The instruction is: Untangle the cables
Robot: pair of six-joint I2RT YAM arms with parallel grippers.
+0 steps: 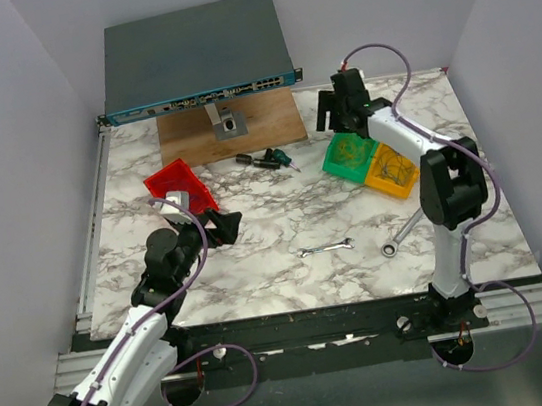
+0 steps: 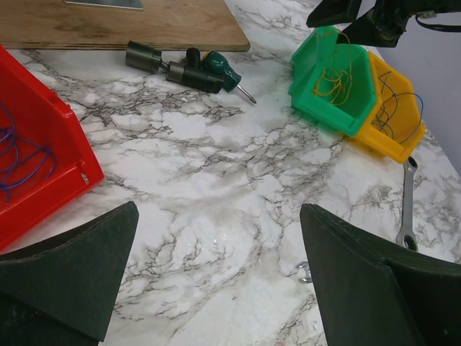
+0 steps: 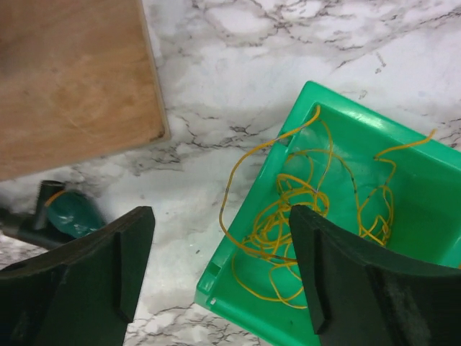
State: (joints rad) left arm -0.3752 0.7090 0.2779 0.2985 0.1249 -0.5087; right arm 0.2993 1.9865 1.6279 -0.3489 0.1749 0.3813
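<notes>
A tangle of thin yellow cable (image 3: pixel 302 209) lies in a green bin (image 3: pixel 216 288), with one loop hanging over the bin's left rim. My right gripper (image 3: pixel 222 213) is open and empty above that rim, one finger over the marble and one over the tangle. It shows at the back right in the top view (image 1: pixel 339 113). A yellow bin (image 1: pixel 392 178) beside the green one holds dark blue cable. A red bin (image 1: pixel 180 185) holds purple cable (image 2: pixel 14 155). My left gripper (image 2: pixel 220 209) is open and empty over bare marble, just right of the red bin.
A network switch (image 1: pixel 192 58) and a wooden board (image 1: pixel 230 128) stand at the back. A green-handled screwdriver (image 2: pixel 223 72) and a black tool (image 2: pixel 162 63) lie in front of the board. Two wrenches (image 1: pixel 326 248) (image 1: pixel 401 232) lie on the marble towards the front.
</notes>
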